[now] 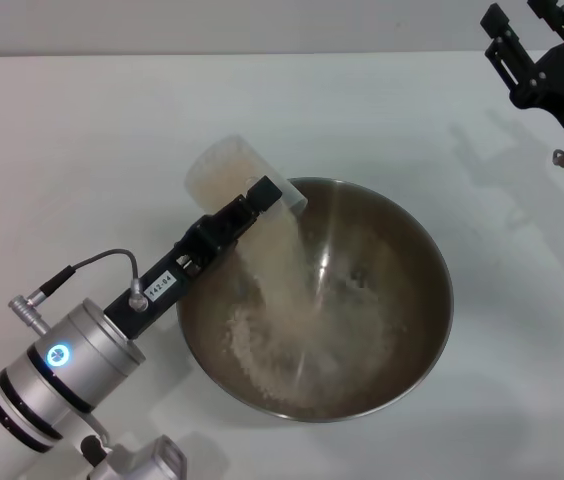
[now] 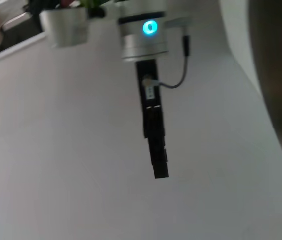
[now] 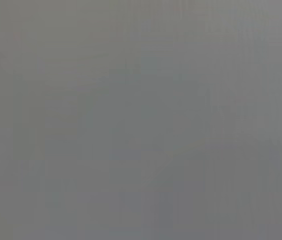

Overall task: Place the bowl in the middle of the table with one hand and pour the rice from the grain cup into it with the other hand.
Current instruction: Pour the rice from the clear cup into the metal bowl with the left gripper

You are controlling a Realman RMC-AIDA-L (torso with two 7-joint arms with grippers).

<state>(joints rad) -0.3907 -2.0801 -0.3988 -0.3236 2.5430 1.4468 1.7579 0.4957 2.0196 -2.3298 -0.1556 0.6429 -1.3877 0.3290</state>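
The steel bowl [image 1: 430, 262] stands on the white table [image 1: 82, 140] near its middle. My left gripper [image 1: 249, 203] is shut on the grain cup [image 1: 224, 168] and holds it tilted over the bowl's far-left rim. Rice [image 1: 280, 252] streams from the cup's mouth into the bowl, where a pale heap [image 1: 267, 345] lies on the bottom. My right gripper [image 1: 522, 25] is open, raised at the far right, away from the bowl. The left wrist view shows the bowl's steel side [image 2: 281, 80] at one edge. The right wrist view shows only plain grey.
The left wrist view also shows a silver wrist with a blue light [image 2: 150, 28] and a black gripper body [image 2: 153, 130] over the white tabletop. Nothing else stands on the table around the bowl.
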